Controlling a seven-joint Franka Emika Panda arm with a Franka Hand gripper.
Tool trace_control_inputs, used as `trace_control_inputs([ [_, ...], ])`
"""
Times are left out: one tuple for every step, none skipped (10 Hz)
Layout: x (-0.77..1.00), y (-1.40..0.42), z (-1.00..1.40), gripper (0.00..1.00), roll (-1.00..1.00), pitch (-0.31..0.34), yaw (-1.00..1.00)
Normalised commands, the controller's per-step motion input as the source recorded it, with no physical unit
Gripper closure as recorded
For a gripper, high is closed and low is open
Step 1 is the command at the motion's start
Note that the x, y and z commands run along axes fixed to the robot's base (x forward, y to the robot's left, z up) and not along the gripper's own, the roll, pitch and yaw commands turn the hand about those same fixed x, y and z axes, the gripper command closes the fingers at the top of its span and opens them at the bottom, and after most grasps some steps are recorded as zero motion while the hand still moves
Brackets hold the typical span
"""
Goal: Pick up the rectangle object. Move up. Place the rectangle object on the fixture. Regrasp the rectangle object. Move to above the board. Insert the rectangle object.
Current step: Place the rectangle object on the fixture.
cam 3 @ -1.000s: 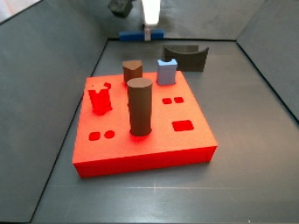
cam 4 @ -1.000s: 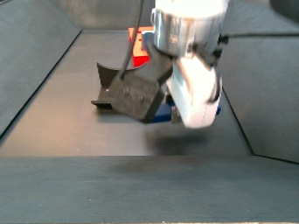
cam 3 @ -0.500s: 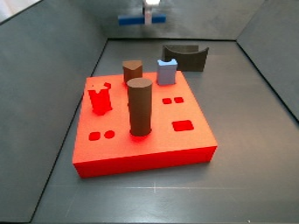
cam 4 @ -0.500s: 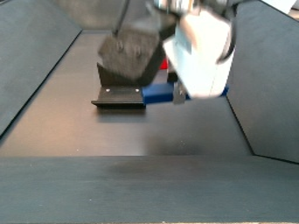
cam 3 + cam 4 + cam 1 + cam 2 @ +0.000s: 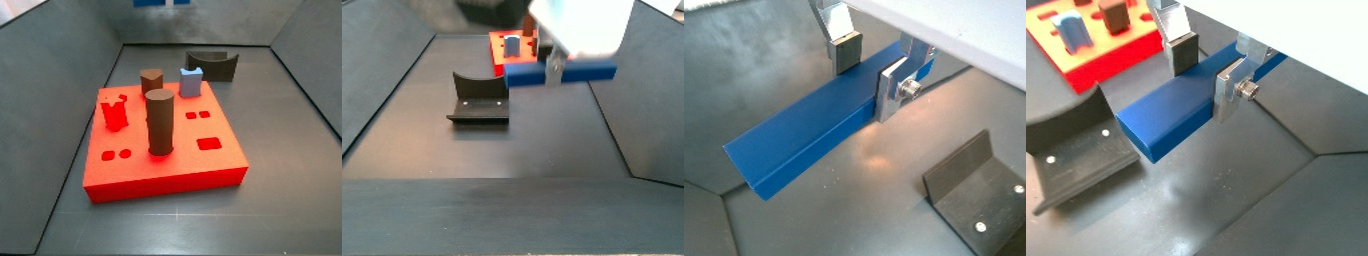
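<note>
Lifted higher than a second ago, the gripper (image 5: pixel 871 72) now carries the rectangle object (image 5: pixel 811 132) well above the table (image 5: pixel 543 140) (only a blue sliver shows at the frame's upper edge in a side view (image 5: pixel 163 3)). Its fingers (image 5: pixel 1229 88) are closed on the bar's two long sides. Below sits the fixture (image 5: pixel 477 100), apart from the bar. Farther back lies the board (image 5: pixel 160 150).

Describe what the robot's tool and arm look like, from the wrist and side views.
In both wrist views the tool has two flat silver metal finger plates with dark pads; one plate carries a small round screw. Above them is a smooth white housing. In a side view the arm's end shows as a blurred white body. No cables or markings show.
</note>
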Motion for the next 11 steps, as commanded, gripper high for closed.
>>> trace_control_inputs([
  [0.0,-0.01,0.32,1.0,-0.1,0.03,0.01],
  [0.84,-1.0,-0.02,1.0,-0.01,0.024,1.0],
  [0.85,-1.0,-0.05,1.0,-0.01,0.026,1.0],
  [0.9,-1.0,-0.05,1.0,0.0,0.031,1.0],
  [0.96,-1.0,-0.05,1.0,0.01,0.034,1.0],
  [1.0,-0.93,-0.05,1.0,0.01,0.039,1.0],
  [1.0,-0.87,-0.05,1.0,0.02,0.042,1.0],
  [1.0,-0.72,-0.05,1.0,0.03,0.048,1.0],
  [1.0,-0.59,-0.05,1.0,0.03,0.053,1.0],
  [1.0,-0.46,-0.05,1.0,0.04,0.06,1.0],
  [1.0,-0.35,-0.04,1.0,0.05,0.07,1.0],
])
